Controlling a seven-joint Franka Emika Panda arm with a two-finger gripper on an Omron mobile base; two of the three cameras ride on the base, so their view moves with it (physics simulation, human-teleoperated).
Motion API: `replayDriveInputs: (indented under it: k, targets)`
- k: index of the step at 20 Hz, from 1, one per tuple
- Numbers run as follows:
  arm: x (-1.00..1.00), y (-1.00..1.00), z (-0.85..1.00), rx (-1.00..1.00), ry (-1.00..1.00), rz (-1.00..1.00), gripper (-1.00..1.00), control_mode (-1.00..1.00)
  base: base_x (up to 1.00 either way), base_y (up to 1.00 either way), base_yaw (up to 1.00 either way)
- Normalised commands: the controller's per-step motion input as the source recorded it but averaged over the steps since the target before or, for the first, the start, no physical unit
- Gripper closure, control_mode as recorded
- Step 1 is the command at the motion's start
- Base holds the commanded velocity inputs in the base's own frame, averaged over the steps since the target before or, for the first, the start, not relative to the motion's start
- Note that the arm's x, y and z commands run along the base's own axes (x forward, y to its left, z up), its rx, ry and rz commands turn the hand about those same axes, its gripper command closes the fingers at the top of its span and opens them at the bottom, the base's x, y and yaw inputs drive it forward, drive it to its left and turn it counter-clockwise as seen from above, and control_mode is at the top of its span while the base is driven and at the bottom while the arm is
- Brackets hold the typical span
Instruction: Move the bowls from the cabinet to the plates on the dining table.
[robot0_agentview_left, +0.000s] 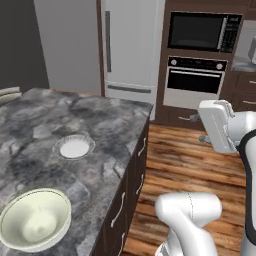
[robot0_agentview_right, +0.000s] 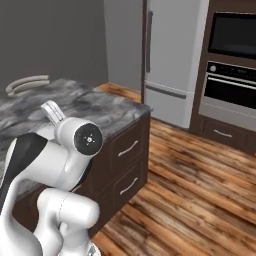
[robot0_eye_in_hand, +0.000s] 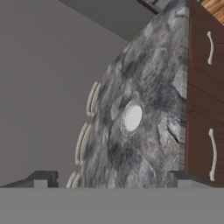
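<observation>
- Cream-white bowl sits nearest on the dining table, at the near edge; any plate under it is hidden, so I judge one delivery done.
- Gripper is empty, its two tips spread wide, looking along the table.
- Further along, a plate lies bare — it waits for the second bowl.
- Chair backs line the far edge.
- Beyond, fridge and oven. Where the wooden bowl and the cabinet are, I cannot tell.
</observation>
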Motion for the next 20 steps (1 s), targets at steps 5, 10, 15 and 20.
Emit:
replayDriveInputs:
  k: [5,10,15,20]
  targets:
    - [0.00,0.00,0.00,0.00,0.00,0.00,-1.00,1.00,0.00,0.00,-0.25]
    - [0.00,0.00,0.00,0.00,0.00,0.00,-1.00,1.00,0.00,0.00,-0.25]
    - [0.00,0.00,0.00,0.00,0.00,0.00,-1.00,1.00,0.00,0.00,-0.25]
    - [0.00,0.00,0.00,0.00,0.00,0.00,-1.00,1.00,0.00,0.00,-0.25]
